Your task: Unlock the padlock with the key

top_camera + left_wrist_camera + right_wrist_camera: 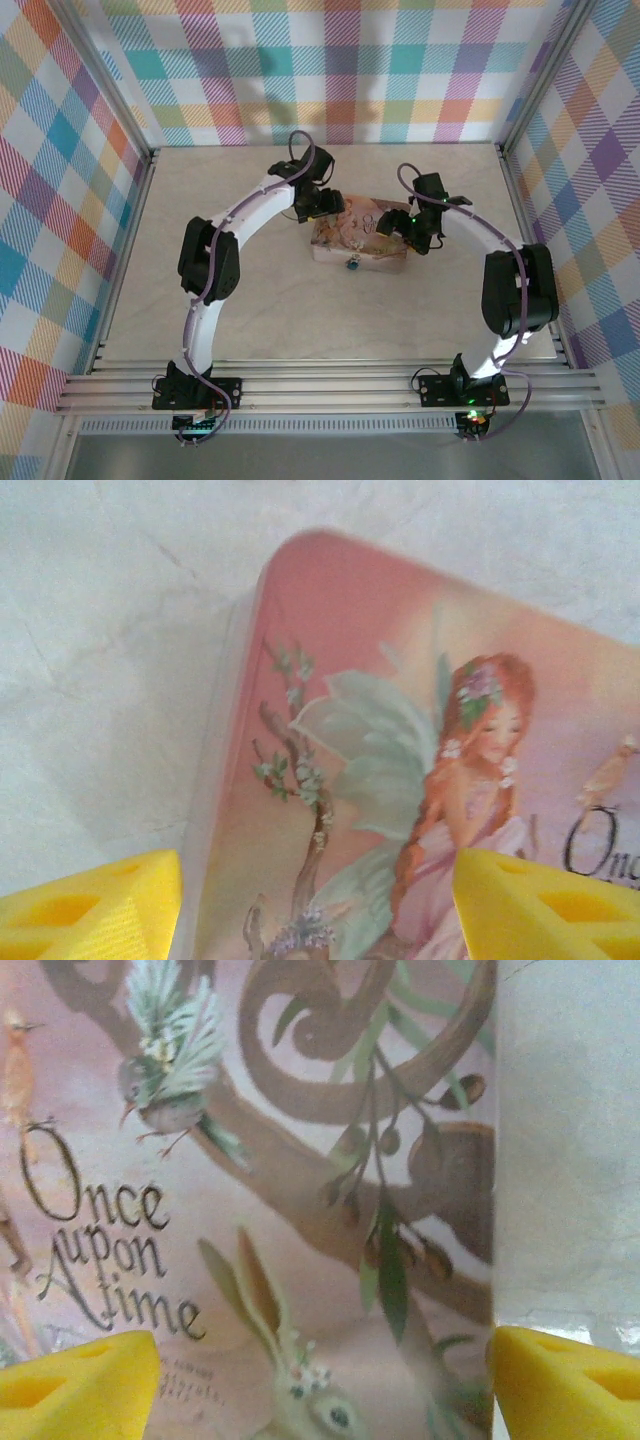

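The left gripper [318, 905] hovered over the left end of the pink tin [400, 730], fingers spread wide and holding nothing. The teal padlock [352, 264] sat at the tin's near side, roughly midway. The right gripper [320, 1385], equally wide and empty above the right end, would probably need to come down to it squarely.

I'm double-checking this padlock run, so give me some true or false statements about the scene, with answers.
The teal padlock sits at the pink tin's near edge. True.
The left gripper is shut on a key. False: its jaws stand open above the tin's corner, holding nothing.
The tin's lid reads "Once upon a time". True.
The right gripper is shut. False: it is open above the tin.
The tin stands on edge. False: it lies flat on the table.
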Tool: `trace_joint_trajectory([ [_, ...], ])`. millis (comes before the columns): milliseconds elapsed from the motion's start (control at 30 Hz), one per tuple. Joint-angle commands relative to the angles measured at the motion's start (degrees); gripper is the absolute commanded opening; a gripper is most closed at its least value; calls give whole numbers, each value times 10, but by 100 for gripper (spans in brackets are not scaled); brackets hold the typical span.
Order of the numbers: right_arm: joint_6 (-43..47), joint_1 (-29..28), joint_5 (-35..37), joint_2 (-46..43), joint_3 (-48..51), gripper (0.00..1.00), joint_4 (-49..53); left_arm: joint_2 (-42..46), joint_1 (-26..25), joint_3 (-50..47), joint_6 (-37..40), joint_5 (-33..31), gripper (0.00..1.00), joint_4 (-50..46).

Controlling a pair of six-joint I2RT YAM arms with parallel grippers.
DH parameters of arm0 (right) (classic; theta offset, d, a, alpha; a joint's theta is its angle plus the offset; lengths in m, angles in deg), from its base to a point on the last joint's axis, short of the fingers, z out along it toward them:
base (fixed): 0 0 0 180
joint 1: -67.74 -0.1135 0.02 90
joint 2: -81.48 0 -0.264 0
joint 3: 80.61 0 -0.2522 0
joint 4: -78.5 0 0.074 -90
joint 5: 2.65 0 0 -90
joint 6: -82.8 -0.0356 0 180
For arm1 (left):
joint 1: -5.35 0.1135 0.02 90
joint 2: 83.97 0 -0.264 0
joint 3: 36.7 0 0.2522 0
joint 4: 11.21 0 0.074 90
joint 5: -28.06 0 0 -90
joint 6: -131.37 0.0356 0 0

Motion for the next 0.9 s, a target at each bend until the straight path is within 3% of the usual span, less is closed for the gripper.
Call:
trace_joint_trajectory([
  [0,14,-2,21,-41,-27,86,26,2,21,43,51,-37,72,-56],
  [133,16,0,36,-58,-39,86,27,-31,49,96,52,-37,69,-65],
  [367,16,0,48,-73,-45,86,27,-177,75,278,-4,-57,39,-96],
  [533,21,0,63,-80,-40,86,36,-247,75,331,-54,-67,24,-70],
  [867,27,1,62,-62,-49,86,39,-285,61,340,-58,-35,29,4],
])
